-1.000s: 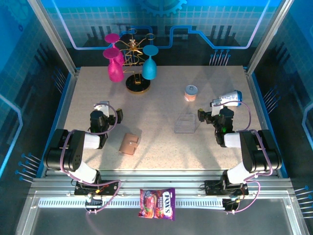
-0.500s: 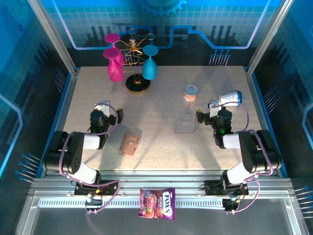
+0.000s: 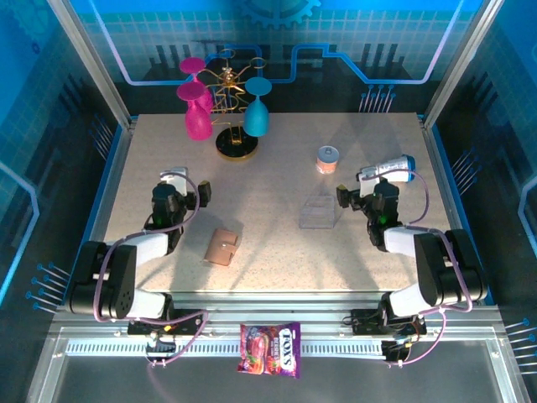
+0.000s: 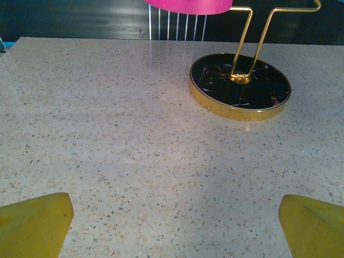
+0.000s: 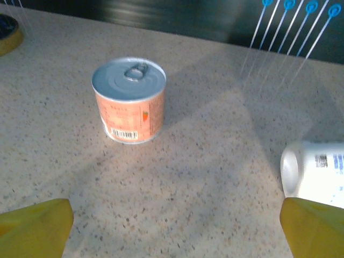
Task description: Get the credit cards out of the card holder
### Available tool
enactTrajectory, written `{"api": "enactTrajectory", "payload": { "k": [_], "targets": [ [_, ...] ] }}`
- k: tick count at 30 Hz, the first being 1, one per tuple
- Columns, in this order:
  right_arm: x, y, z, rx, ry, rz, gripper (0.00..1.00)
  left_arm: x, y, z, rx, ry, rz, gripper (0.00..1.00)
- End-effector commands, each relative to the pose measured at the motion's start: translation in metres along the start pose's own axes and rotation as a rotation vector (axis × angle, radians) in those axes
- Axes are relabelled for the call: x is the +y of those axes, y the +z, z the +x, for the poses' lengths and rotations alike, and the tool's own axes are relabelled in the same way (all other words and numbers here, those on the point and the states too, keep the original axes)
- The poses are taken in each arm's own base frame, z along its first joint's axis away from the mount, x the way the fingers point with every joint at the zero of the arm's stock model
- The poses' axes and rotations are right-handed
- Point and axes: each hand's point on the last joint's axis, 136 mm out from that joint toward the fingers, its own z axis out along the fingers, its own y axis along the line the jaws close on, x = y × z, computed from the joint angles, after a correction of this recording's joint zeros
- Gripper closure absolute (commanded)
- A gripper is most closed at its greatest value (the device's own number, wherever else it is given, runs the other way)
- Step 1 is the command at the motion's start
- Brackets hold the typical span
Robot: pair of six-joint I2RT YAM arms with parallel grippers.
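The card holder lies closed on the table, a small tan-brown wallet near the front centre-left. The credit cards are hidden from view. My left gripper hovers up and to the left of the wallet, apart from it, open, its yellow fingertips wide over bare table. On the right side of the table my right gripper is open too, yellow fingertips spread with nothing between them, facing an orange tin can.
A clear plastic box sits just left of the right gripper. A white bottle lies beside that gripper. A gold glass rack with pink and blue glasses stands at the back left. A purple-red candy bag rests on the front rail.
The left gripper has risen a little; both grippers sit over nearly the same spots on the table. The wallet has not moved.
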Motion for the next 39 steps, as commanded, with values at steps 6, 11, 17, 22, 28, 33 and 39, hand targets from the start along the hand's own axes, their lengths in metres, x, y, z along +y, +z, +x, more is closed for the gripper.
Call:
{"api": "enactTrajectory", "payload": {
  "k": [6,11,17,22,28,33,39],
  "targets": [
    [0.012,-0.007,-0.017,0.034,-0.063,-0.035,0.0,-0.007,-0.007,-0.028,0.003,-0.021,0.005,0.01],
    [0.015,-0.015,-0.024,0.085,-0.008,-0.047,0.0,-0.019,-0.008,-0.033,0.044,-0.067,0.031,0.01],
    [0.026,-0.028,-0.02,0.213,0.131,-0.103,0.01,-0.044,-0.01,-0.028,0.135,-0.152,0.103,0.01],
    [0.037,-0.04,-0.009,0.371,0.283,-0.138,0.06,-0.063,-0.014,-0.016,0.269,-0.218,0.147,0.01],
    [0.047,-0.051,0.006,0.558,0.394,-0.153,0.19,-0.083,-0.023,0.007,0.459,-0.234,0.18,0.01],
    [0.058,-0.052,0.008,0.684,0.438,-0.186,0.34,-0.093,-0.033,0.014,0.521,-0.24,0.204,0.01],
    [0.075,-0.045,0.009,0.759,0.445,-0.232,0.45,-0.093,-0.036,0.015,0.516,-0.301,0.192,0.01]
  ]
}}
